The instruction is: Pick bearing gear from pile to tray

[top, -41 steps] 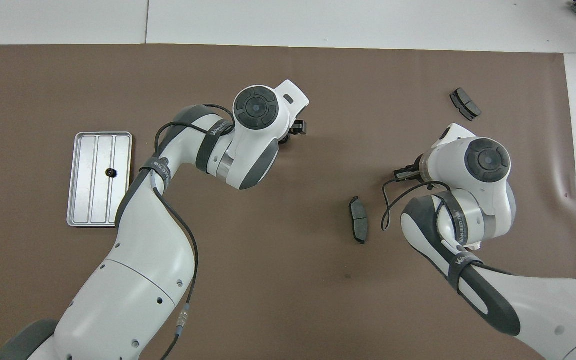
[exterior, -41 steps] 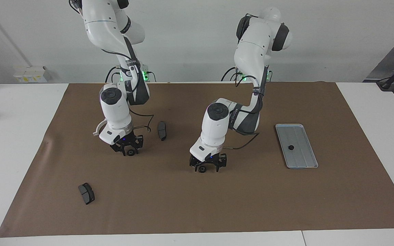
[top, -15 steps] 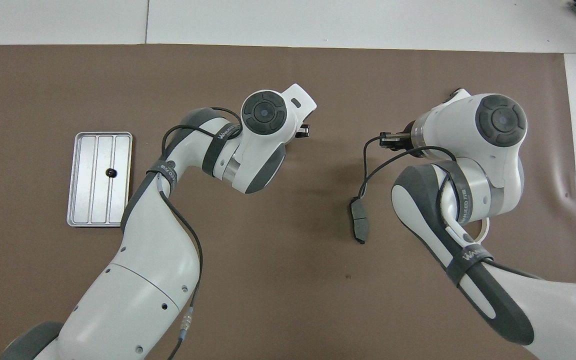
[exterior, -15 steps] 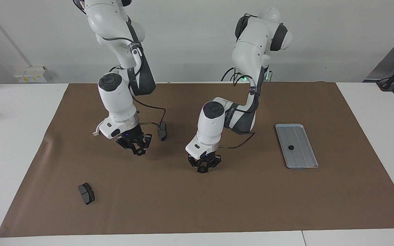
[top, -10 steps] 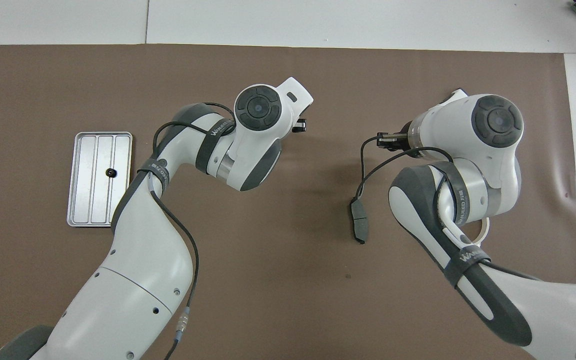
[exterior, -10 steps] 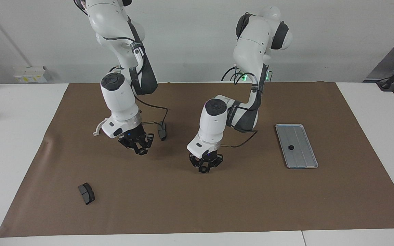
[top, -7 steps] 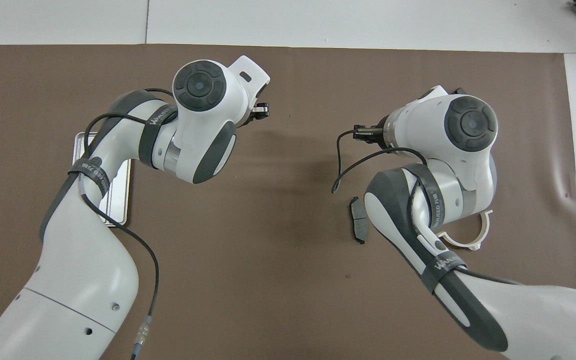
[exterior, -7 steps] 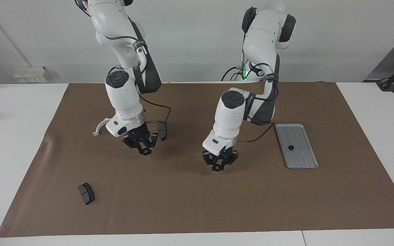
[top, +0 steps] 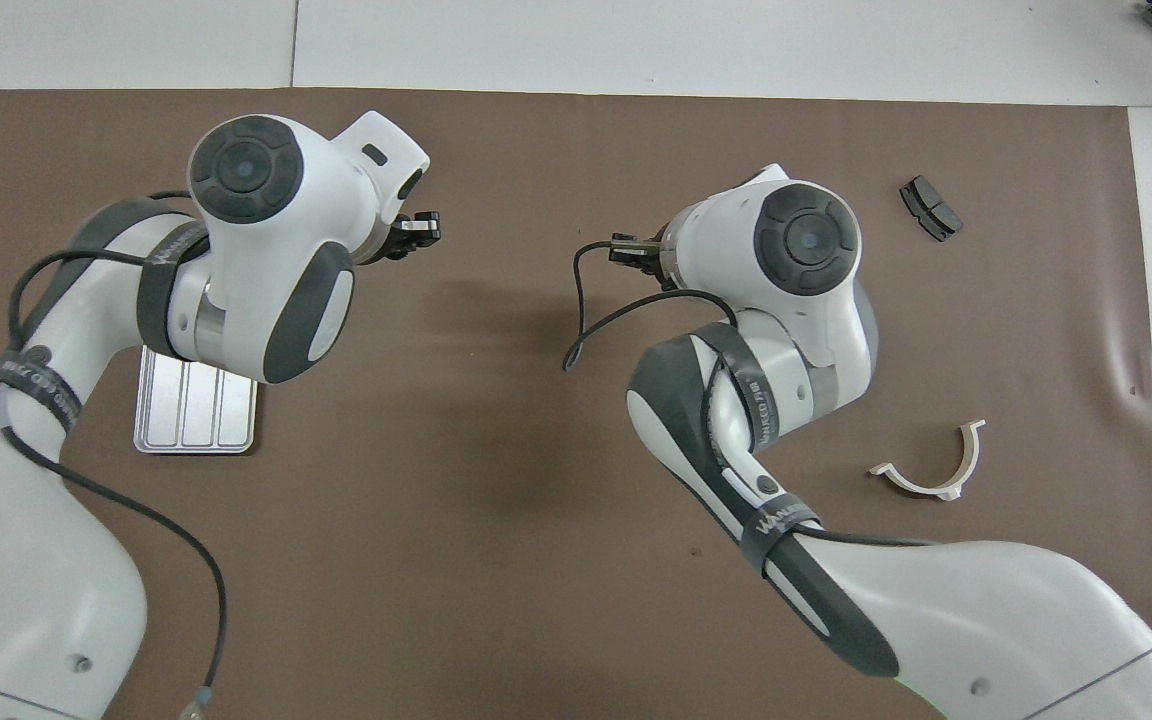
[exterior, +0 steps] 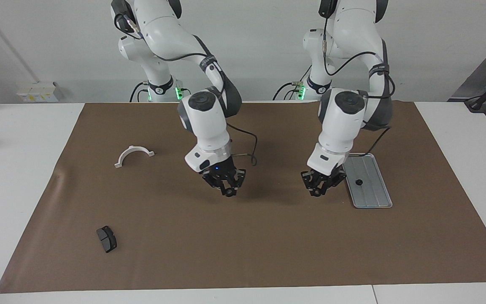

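Both arms are lifted up over the brown mat [exterior: 243, 236] and bent at the wrist, so their hands point down.

The left gripper [exterior: 318, 191] hangs in the air just beside the tray [exterior: 378, 198], over the mat on the side toward the middle of the table. Its fingers are pressed close together on a small dark round thing, which looks like a gear [exterior: 317, 193] (it is tiny, so this is hard to be sure of). In the overhead view the left gripper [top: 416, 232] pokes out from under the big white wrist.

The right gripper [exterior: 228, 190] hangs over the middle of the mat. Its fingers are also drawn together around a small dark bit at the tips, most likely another gear [exterior: 229, 192]. A black cable loops from its wrist.

The tray is flat and silver with long ribs. It lies toward the left arm's end of the table. One small black gear [exterior: 359, 182] sits in it, near the middle.

A white half-ring bracket [exterior: 133, 155] lies on the mat toward the right arm's end. A dark grey pad [exterior: 106, 238] lies farther from the robots than the bracket, well apart from it.
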You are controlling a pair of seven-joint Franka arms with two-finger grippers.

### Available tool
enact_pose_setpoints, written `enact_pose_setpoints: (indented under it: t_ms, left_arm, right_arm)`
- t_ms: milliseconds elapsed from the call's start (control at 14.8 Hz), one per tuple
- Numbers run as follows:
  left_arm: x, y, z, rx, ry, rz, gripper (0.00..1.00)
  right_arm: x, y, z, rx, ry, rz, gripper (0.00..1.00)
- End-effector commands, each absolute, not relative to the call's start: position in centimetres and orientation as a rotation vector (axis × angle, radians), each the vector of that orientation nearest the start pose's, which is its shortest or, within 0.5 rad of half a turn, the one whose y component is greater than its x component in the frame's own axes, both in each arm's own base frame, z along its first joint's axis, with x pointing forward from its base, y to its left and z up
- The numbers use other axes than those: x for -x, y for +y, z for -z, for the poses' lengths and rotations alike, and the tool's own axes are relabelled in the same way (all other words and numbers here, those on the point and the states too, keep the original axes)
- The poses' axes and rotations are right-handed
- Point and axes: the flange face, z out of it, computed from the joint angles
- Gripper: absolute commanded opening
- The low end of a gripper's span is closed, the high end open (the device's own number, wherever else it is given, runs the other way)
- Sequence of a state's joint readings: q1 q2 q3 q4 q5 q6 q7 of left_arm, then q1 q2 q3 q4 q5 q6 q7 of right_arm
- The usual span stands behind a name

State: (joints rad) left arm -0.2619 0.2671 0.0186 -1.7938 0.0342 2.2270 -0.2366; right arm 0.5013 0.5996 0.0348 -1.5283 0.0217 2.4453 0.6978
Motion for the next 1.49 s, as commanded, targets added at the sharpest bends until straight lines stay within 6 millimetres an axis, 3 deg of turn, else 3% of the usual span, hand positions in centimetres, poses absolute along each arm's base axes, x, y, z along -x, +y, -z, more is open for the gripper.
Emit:
enact_pose_setpoints:
  t_ms: [0, 270, 338, 406, 473, 541, 744, 946, 1082, 1420]
  left_arm:
    - [-60.5, -9.3, -40.3, 3.171, 0.032, 0.199, 0.0]
    - [-59.0, -1.3, -38.1, 3.208, 0.141, 0.212, 0.0]
    - [-58.6, -0.6, -37.7, 3.206, 0.142, 0.199, 0.0]
    - [-57.9, 0.5, -37.1, 3.205, 0.12, 0.188, 0.0]
    - [-57.5, 0.9, -36.7, 3.205, 0.112, 0.183, 0.0]
    - [-57.0, 1.0, -36.1, 3.206, 0.098, 0.183, 0.0]
    - [-55.5, 3.8, -34.1, 3.2, 0.019, 0.175, 0.0]
    - [-54.4, 4.9, -32.6, 3.197, -0.015, 0.158, 0.0]
    - [-54.3, 4.8, -32.4, 3.198, -0.018, 0.153, 1.0]
    - [-55.3, 4.3, -33.6, 3.199, -0.003, 0.172, 1.0]
  right_arm:
    - [-63.4, 39.7, -31.6, 2.849, 0.288, 0.382, 0.0]
    - [-62.9, 39.2, -30.3, 2.869, 0.288, 0.359, 0.11]
    - [-62.9, 39.2, -30.3, 2.869, 0.288, 0.359, 0.24]
    - [-63.0, 39.0, -30.4, 2.868, 0.293, 0.361, 0.81]
    - [-63.1, 39.0, -30.9, 2.873, 0.294, 0.362, 1.0]
    - [-63.1, 39.0, -31.0, 2.88, 0.296, 0.359, 1.0]
    - [-64.2, 37.2, -32.3, 2.906, 0.283, 0.42, 1.0]
    - [-66.2, 30.7, -37.8, 2.943, 0.373, 0.448, 1.0]
    - [-66.6, 26.6, -41.0, 2.983, 0.41, 0.407, 1.0]
    - [-66.8, 15.4, -47.1, 3.096, 0.315, 0.293, 1.0]
